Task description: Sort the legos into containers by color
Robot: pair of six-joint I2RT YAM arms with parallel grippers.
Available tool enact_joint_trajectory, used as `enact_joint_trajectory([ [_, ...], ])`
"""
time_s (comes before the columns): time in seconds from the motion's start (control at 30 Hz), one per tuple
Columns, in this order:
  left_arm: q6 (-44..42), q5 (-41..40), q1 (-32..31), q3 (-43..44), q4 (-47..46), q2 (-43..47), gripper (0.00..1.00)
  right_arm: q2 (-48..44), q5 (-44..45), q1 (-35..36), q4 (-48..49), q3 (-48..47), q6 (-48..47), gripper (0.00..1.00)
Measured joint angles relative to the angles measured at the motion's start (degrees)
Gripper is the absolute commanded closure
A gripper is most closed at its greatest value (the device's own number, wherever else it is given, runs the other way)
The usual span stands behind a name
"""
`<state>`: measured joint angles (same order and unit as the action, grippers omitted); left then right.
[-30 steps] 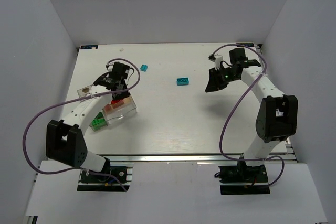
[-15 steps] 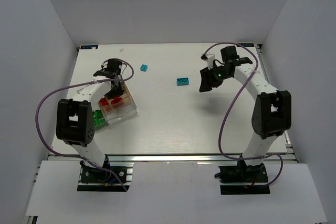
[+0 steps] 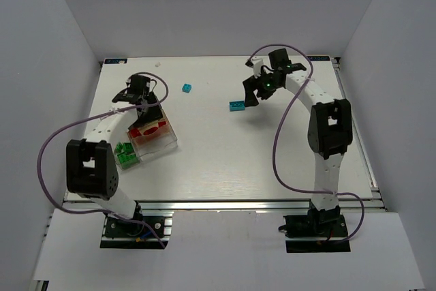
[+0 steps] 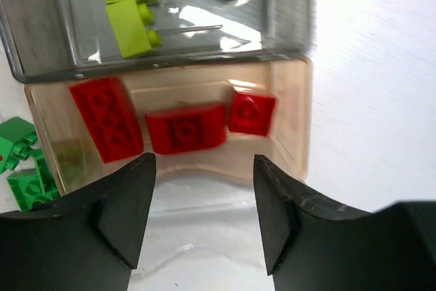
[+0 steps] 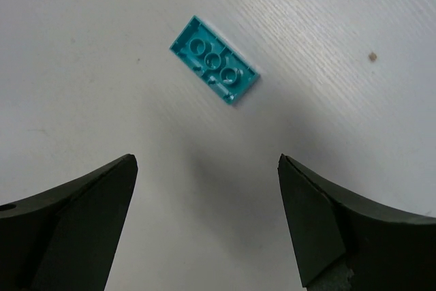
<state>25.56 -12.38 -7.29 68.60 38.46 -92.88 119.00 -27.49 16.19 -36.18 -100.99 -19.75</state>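
My left gripper (image 4: 203, 168) stands open with nothing between its fingers, just above the clear tray (image 4: 300, 100). One compartment holds three red legos (image 4: 185, 127), the middle one blurred. The compartment beyond holds lime legos (image 4: 133, 28). Dark green legos (image 4: 20, 175) lie at the left end. In the top view the left gripper (image 3: 144, 108) hangs over the tray (image 3: 170, 142). My right gripper (image 5: 206, 161) is open and empty, a little short of a cyan lego (image 5: 214, 69) lying studs down on the table. From above, that gripper (image 3: 249, 93) is just right of this lego (image 3: 237, 105).
A second, smaller cyan lego (image 3: 187, 87) lies on the table farther back, between the two arms. Purple cables loop from both arms. White walls close the table on three sides.
Both grippers have opened wider. The left arm has pulled back over the tray's red compartment. The right arm has swung left toward the cyan lego.
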Motion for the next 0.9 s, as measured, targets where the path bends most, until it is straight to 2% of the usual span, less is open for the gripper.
enact_joint_trajectory([
  [0.13,0.33,4.76,-0.07,-3.61,-1.46,9.62,0.22,4.94,-0.61,1.6,0.24,-3.02,-7.34,0.11],
  [0.3,1.51,11.37,-0.07,-9.49,-4.79,26.49,0.13,10.19,-3.8,2.95,-3.19,-8.09,-26.51,0.11],
  [0.43,3.45,14.75,-0.17,-12.9,-6.01,38.21,0.11,13.94,-3.39,3.72,-5.33,-13.14,-38.82,0.11],
  [0.57,5.4,15.63,-0.22,-14.56,-5.31,44.0,0.1,17.14,-2.54,4.46,-6.38,-16.35,-45.97,0.16],
  [0.6,5.75,15.63,-0.22,-14.8,-4.9,44.78,0.1,17.75,-2.47,4.66,-6.73,-16.72,-47.45,0.26],
  [0.67,6.6,15.58,-0.22,-15.06,-3.67,46.07,0.1,18.8,-2.56,5.22,-7.93,-16.92,-51.23,0.39],
  [0.7,6.91,15.56,-0.22,-15.19,-3.19,46.62,0.1,19.26,-2.71,5.55,-8.85,-16.98,-52.85,0.55],
  [0.8,7.54,15.23,-0.22,-15.26,-1.53,47.89,0.09,19.45,-3.43,6.51,-10.82,-17.29,-56.33,0.77],
  [0.9,7.93,14.8,-0.22,-15.26,-0.2,48.83,0.09,19.47,-4.26,7.32,-12.22,-17.38,-57.64,0.86],
])
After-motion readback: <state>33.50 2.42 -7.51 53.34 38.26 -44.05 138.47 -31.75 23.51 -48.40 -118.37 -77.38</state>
